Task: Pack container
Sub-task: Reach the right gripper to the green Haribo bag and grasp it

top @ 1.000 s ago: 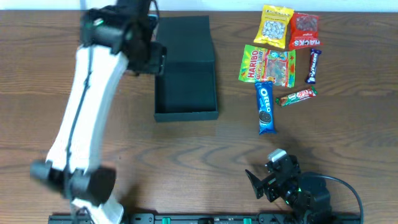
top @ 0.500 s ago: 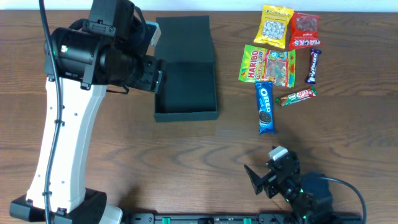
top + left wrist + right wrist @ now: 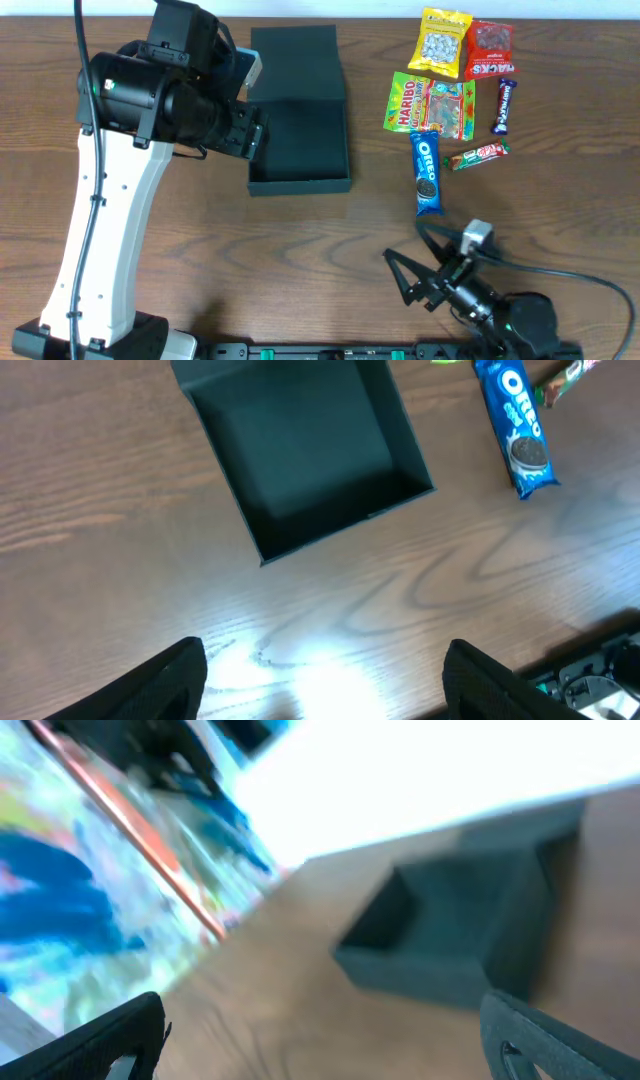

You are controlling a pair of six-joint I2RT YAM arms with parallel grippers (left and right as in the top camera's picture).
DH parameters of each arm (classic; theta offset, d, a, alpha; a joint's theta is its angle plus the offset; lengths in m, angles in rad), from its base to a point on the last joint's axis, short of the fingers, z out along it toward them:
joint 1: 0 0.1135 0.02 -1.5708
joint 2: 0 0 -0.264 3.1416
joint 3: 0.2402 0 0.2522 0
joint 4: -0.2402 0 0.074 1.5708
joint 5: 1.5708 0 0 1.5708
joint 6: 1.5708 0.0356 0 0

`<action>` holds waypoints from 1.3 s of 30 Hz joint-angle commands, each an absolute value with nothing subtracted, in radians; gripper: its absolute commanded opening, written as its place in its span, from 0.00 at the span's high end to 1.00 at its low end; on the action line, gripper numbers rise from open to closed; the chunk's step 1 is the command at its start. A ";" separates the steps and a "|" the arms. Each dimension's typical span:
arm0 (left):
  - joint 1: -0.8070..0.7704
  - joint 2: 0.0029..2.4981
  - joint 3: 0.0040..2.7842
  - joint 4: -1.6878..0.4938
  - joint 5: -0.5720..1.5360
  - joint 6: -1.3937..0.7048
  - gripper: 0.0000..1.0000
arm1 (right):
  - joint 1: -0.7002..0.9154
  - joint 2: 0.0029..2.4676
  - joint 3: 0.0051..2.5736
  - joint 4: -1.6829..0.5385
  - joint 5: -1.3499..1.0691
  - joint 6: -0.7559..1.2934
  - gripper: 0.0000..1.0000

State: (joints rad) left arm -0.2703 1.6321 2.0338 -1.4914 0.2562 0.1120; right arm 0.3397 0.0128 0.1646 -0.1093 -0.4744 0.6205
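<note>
Six snack packets (image 3: 432,105) right of open container (image 3: 300,135), left fingers (image 3: 170,685) spread beside it, right fingers (image 3: 110,1040) spread, empty.

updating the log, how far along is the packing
Done: the box lies open, lid back. In hand: nothing; left gripper and right gripper are both open and empty. Left: everything; the box is empty and all six snacks lie on the table to its right.
</note>
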 commanded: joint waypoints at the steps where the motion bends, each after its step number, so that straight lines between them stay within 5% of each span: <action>1: -0.271 1.615 2.018 -1.483 0.259 0.135 0.18 | 0.302 0.047 0.183 -0.063 -0.453 0.648 0.01; 4: -0.271 1.615 2.018 -1.475 0.259 0.136 0.02 | 0.234 0.175 0.250 -0.078 -0.459 0.554 0.01; 16: -0.271 1.615 2.018 -1.463 0.068 0.157 0.05 | 0.019 1.182 0.955 -0.354 -0.369 0.027 0.01; 30: -0.271 1.615 2.018 -1.465 0.068 0.157 0.05 | 0.018 2.045 1.494 -0.410 -0.064 0.009 0.01; 39: -0.271 1.615 2.018 -1.465 0.068 0.157 0.05 | 0.018 2.199 1.548 -0.387 -0.031 0.010 0.12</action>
State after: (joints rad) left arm -0.2710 1.6287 2.0201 -1.4616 0.0780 0.1394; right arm 0.0235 2.1777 1.5299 -0.3885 -0.0528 0.0181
